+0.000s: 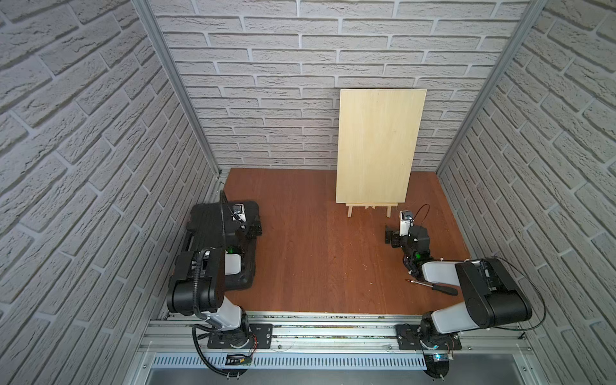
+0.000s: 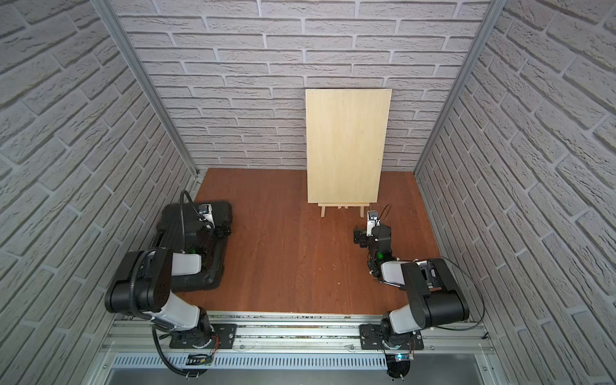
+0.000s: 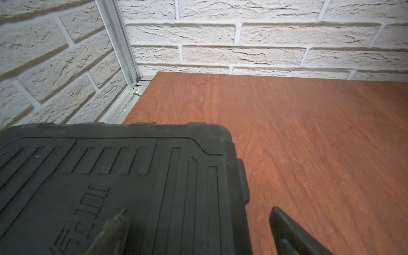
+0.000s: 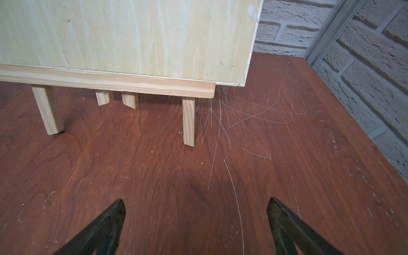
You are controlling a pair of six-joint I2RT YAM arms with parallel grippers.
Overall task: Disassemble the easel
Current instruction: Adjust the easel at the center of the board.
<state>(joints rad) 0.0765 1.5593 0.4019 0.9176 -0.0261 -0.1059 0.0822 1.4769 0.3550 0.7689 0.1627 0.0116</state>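
- The black tool case (image 3: pixel 110 167) lies flat on the table (image 1: pixel 300 260), left of centre in both top views.
- The left gripper (image 1: pixel 252 230) is positioned over the case's upper right corner in the frame. Its jaws are spread wide and nothing is held between them.
- The easel (image 1: pixel 371 207) is stood right of centre, toward the back wall. Only its cross ledge and the lower ends of its legs are exposed.
- The plywood board (image 1: pixel 376 143) is rested on the ledge and leaned back, so the upper frame is hidden.
- The board is judged light, stiff and broad. It is best gripped at a side edge and lifted clear first.
- The easel's slats are judged light and stiff, but thin enough to be snapped. The frame is likely to be slid or tipped by a light push on the smooth table.
- A hold on the ledge end or a front leg (image 4: pixel 188 121) is advised.
- Thin pale strands (image 4: pixel 220 123) are scattered around that leg.
- The right gripper (image 4: pixel 195 203) is placed just lower right of the easel, clear of it. Its jaws are fully parted and nothing is held.
- A screwdriver (image 1: pixel 433 286) is laid on the table at the lower right.
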